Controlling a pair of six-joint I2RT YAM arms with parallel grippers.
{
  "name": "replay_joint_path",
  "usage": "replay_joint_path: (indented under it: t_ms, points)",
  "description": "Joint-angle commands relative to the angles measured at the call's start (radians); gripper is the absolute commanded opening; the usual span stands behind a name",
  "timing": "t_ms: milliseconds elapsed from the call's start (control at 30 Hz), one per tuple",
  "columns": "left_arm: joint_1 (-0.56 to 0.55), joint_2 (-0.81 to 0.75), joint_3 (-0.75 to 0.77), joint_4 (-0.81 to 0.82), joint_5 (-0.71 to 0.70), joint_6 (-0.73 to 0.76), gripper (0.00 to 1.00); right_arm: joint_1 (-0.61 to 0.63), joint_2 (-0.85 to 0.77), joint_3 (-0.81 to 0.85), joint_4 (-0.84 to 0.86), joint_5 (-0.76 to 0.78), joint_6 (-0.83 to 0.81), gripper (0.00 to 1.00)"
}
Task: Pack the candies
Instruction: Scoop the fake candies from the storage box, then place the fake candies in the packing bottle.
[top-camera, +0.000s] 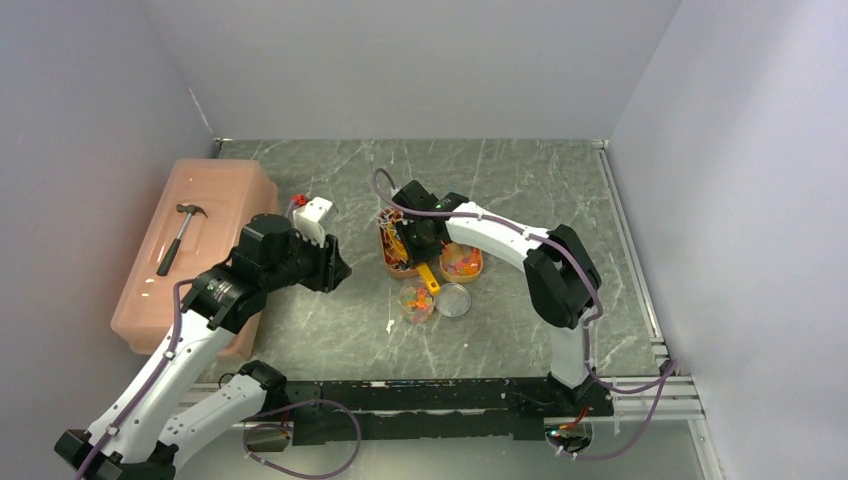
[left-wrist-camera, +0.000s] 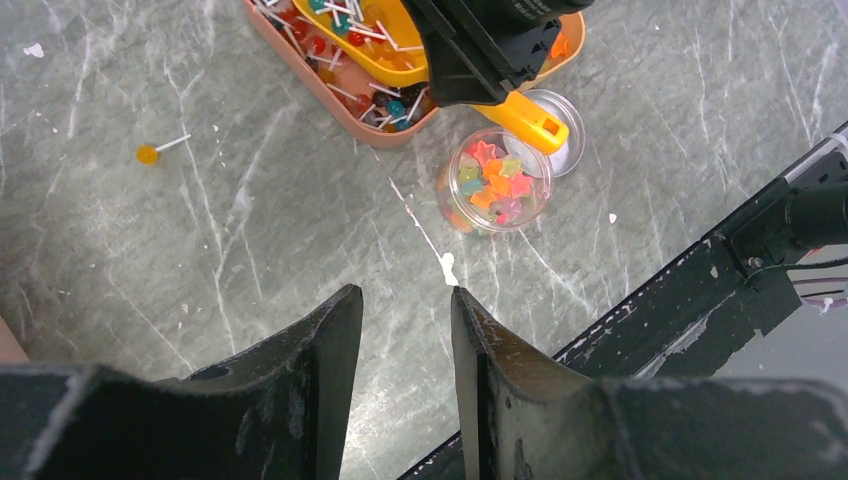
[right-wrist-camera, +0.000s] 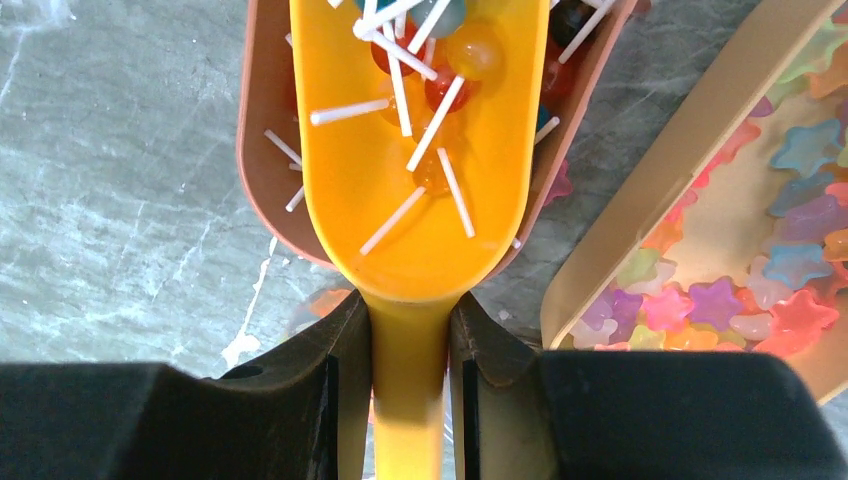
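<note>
A pink bin (top-camera: 215, 190) with a hammer (top-camera: 178, 240) on it lies along the left edge of the table (top-camera: 520, 180), and the left gripper (left-wrist-camera: 405, 300) hangs near it, jaws apart and empty. Near the table's middle the right gripper (right-wrist-camera: 410, 340) clamps the handle of a yellow scoop (right-wrist-camera: 400, 200) over an orange tray (right-wrist-camera: 262, 150). The candies (right-wrist-camera: 472, 50) lie in the scoop, that tray, a second tray (right-wrist-camera: 690, 140) and a small jar (left-wrist-camera: 450, 185).

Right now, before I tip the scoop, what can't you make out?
- Scoop: the right wrist view cuts off its front at the top edge, so its full load of lollipops is uncertain.
- Jar: in the right wrist view it is almost all hidden under the scoop and the right gripper.
- Tray: in the top view the right arm covers most of it, and its contents are too small to tell.
</note>
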Motion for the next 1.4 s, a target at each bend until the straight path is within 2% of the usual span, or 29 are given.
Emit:
replay_joint_path:
  t_ms: [0,367,700,1033,1367]
  points:
    - [-0.004,0.004,-0.002,0.011,-0.014,0.006,0.44,0.012,-0.082,-0.026,0.081,0.057,-0.030,0.00]
    - [-0.004,0.024,-0.002,0.009,-0.030,0.008,0.43,0.033,-0.219,-0.143,0.146,0.103,-0.059,0.00]
    - [-0.003,0.025,-0.003,0.008,-0.050,0.010,0.43,0.110,-0.430,-0.263,0.108,0.155,-0.078,0.00]
    - [-0.004,0.024,-0.002,0.005,-0.064,0.010,0.43,0.223,-0.573,-0.313,-0.070,0.135,-0.032,0.00]
    - [-0.004,0.010,-0.001,0.006,-0.062,0.010,0.43,0.302,-0.634,-0.377,-0.208,0.072,0.077,0.00]
